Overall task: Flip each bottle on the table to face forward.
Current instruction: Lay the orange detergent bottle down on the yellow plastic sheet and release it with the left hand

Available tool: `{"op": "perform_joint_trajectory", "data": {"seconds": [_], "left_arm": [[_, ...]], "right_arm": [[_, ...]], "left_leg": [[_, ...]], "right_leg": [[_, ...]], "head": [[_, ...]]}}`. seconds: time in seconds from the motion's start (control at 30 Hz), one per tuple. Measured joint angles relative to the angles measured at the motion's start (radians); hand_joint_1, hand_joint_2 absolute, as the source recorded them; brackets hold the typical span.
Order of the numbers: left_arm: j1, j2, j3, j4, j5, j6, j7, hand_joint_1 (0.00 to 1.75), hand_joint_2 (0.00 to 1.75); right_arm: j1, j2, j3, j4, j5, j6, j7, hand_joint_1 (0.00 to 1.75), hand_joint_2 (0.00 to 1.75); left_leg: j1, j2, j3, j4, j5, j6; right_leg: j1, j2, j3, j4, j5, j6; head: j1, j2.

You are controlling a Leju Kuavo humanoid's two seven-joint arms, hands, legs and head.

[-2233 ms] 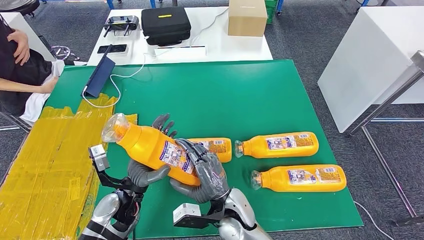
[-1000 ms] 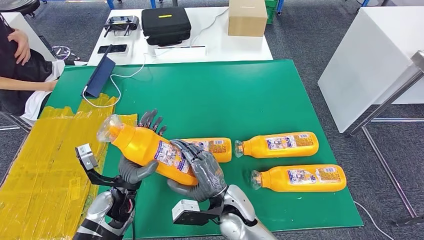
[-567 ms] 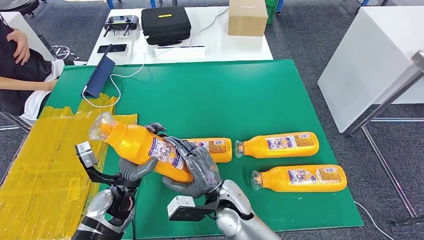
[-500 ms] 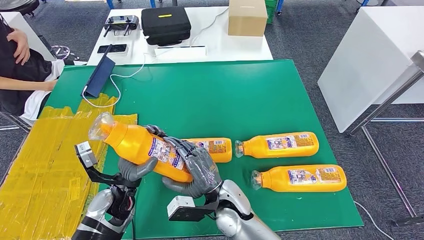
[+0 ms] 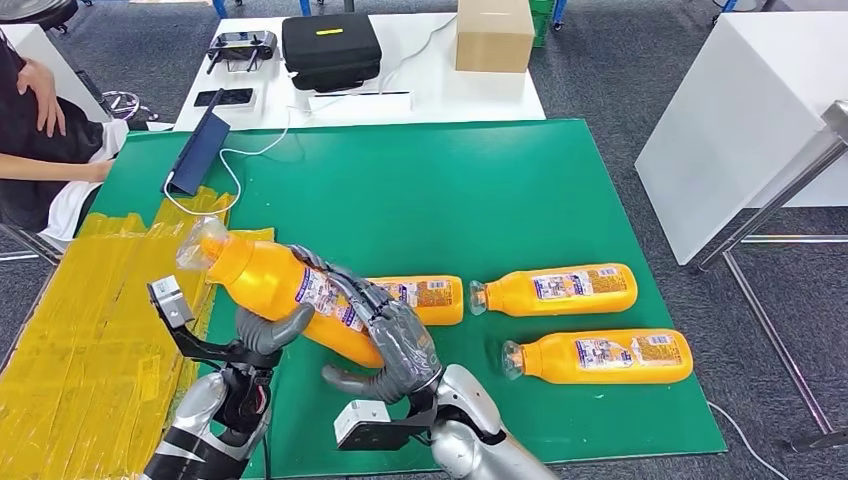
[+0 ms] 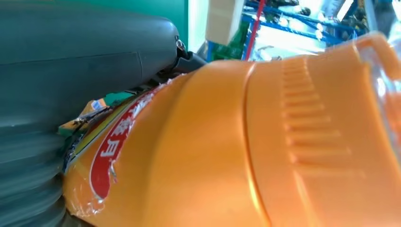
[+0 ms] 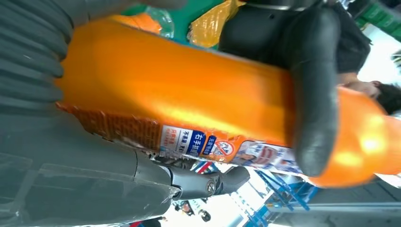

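Note:
My left hand holds one orange bottle (image 5: 280,290) above the green table's front left, its clear cap pointing up and left. My left hand (image 5: 268,328) grips it from below near the shoulder, and my right hand (image 5: 392,345) is opening at its label end. The left wrist view shows the bottle (image 6: 246,151) close up against that hand (image 6: 71,71). In the right wrist view the bottle (image 7: 189,94) lies across my right hand (image 7: 71,179). Three more orange bottles lie on their sides on the mat: one (image 5: 432,296) partly behind my right hand, one (image 5: 555,288) in the middle, one (image 5: 598,358) nearer the front.
Crumpled yellow sheeting (image 5: 90,340) covers the table's left part. A dark tablet (image 5: 198,152) with a white cable lies at the far left corner, where a person (image 5: 40,130) sits. A white table behind carries a black case (image 5: 330,45) and a cardboard box (image 5: 494,35).
Both hands have carried the held bottle a little left. The left hand's fingers, earlier spread behind the bottle, now close around it. The lying bottles have not moved.

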Motion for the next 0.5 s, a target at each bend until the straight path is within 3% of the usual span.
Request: {"op": "perform_joint_trajectory", "data": {"seconds": [0.23, 0.37, 0.5], "left_arm": [[-0.032, 0.010, 0.055, -0.002, -0.190, 0.219, -0.033, 1.75, 1.75], [-0.073, 0.030, 0.096, -0.002, -0.406, 0.394, -0.042, 1.75, 1.75], [-0.127, 0.063, 0.140, 0.001, -0.715, 0.551, 0.000, 1.75, 1.75]], "right_arm": [[0.052, -0.008, -0.004, -0.099, -0.016, -0.045, -0.023, 0.00, 1.75], [0.077, -0.022, -0.037, -0.176, -0.057, -0.043, -0.034, 0.00, 1.75], [0.098, -0.033, -0.084, -0.252, -0.080, -0.027, -0.043, 0.00, 1.75]], "left_leg": [[0.000, -0.001, 0.000, 0.000, 0.000, 0.000], [0.000, 0.000, 0.000, 0.000, 0.000, 0.000], [0.000, 0.000, 0.000, 0.000, 0.001, 0.000]], "right_leg": [[0.000, 0.000, 0.000, 0.000, 0.000, 0.000], [0.000, 0.000, 0.000, 0.000, 0.000, 0.000], [0.000, 0.000, 0.000, 0.000, 0.000, 0.000]], "head": [[0.000, 0.000], [0.000, 0.000], [0.000, 0.000]]}}
